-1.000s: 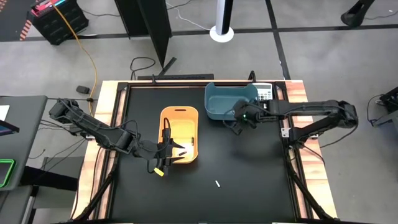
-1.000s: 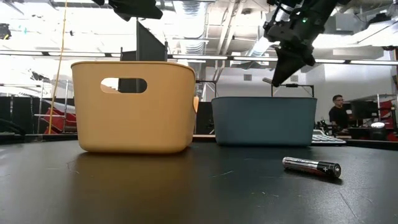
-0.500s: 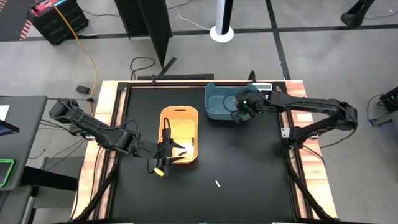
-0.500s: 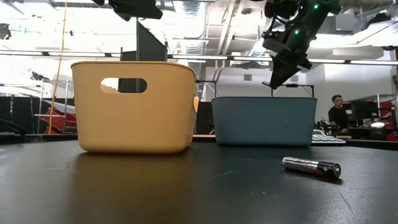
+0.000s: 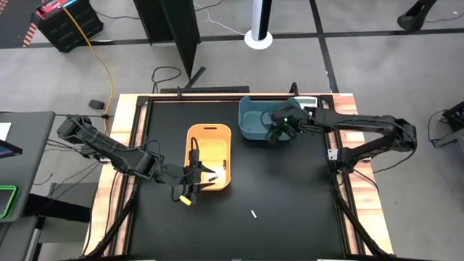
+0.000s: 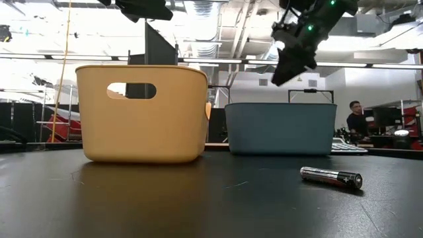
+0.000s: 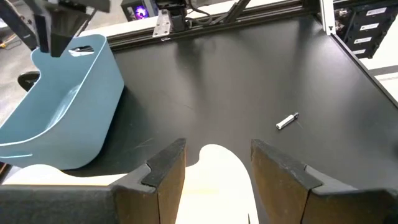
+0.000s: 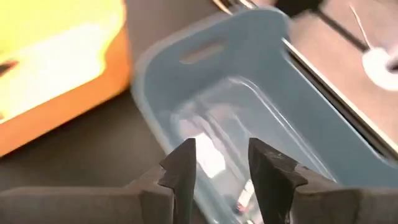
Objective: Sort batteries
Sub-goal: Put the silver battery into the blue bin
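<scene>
One battery (image 5: 254,214) lies on its side on the black table (image 5: 290,188) near the front; the low view shows this battery (image 6: 331,177) too. My right gripper (image 8: 221,165) hangs open above the blue bin (image 5: 262,119). Small batteries (image 8: 245,199) lie on the floor of that blue bin (image 8: 261,81). My left gripper (image 7: 214,165) stands open over the near left corner of the orange bin (image 5: 209,156), with nothing between its fingers. In the high view, my left gripper (image 5: 197,176) sits at that corner and my right gripper (image 5: 276,133) at the blue bin's near right part.
A grey-white calculator (image 5: 308,107) lies to the right of the blue bin at the table's far right. The two bins stand side by side, orange bin (image 6: 142,112) and blue bin (image 6: 281,129). A person (image 6: 355,119) is far off in the room. Bare table stretches around the loose battery.
My right gripper has gone up and toward the table's far edge, from the blue bin's near rim to above its inside. In the low view its fingertips stood together a second ago and now stand apart.
</scene>
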Robot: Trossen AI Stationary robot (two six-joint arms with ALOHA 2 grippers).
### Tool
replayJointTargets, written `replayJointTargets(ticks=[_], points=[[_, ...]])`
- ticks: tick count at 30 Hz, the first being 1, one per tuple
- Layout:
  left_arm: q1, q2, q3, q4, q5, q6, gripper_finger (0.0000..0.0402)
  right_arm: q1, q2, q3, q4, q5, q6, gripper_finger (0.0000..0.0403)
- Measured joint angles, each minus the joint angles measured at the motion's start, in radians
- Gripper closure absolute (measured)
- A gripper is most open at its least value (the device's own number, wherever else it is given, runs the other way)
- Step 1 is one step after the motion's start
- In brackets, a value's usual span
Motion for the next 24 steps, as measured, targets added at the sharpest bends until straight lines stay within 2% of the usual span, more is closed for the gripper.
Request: replayJointTargets(ticks=[4, 8, 12, 15, 20, 24], points=[[0.000, 0.000, 0.000, 0.000, 0.000, 0.000, 0.0229, 0.057, 0.000, 0.000, 0.019, -0.071, -0.072, 0.0241], [0.000, 0.000, 0.000, 0.000, 0.000, 0.000, 0.0229, 0.157, 0.000, 0.000, 0.009, -0.091, -0.054, 0.0241], [0.000, 0.000, 0.000, 0.000, 0.000, 0.000, 0.0229, 0.287, 0.001, 0.000, 0.002, -0.088, 0.052, 0.0241], [0.000, 0.000, 0.000, 0.000, 0.000, 0.000, 0.0229, 0.399, 0.030, 0.000, -0.001, -0.043, 0.162, 0.0241], [0.000, 0.000, 0.000, 0.001, 0.000, 0.000, 0.0229, 0.588, 0.163, 0.000, 0.057, 0.001, 0.316, 0.0241], [0.000, 0.000, 0.000, 0.001, 0.000, -0.007, 0.0229, 0.694, 0.290, 0.006, 0.134, 0.028, 0.421, 0.0241]])
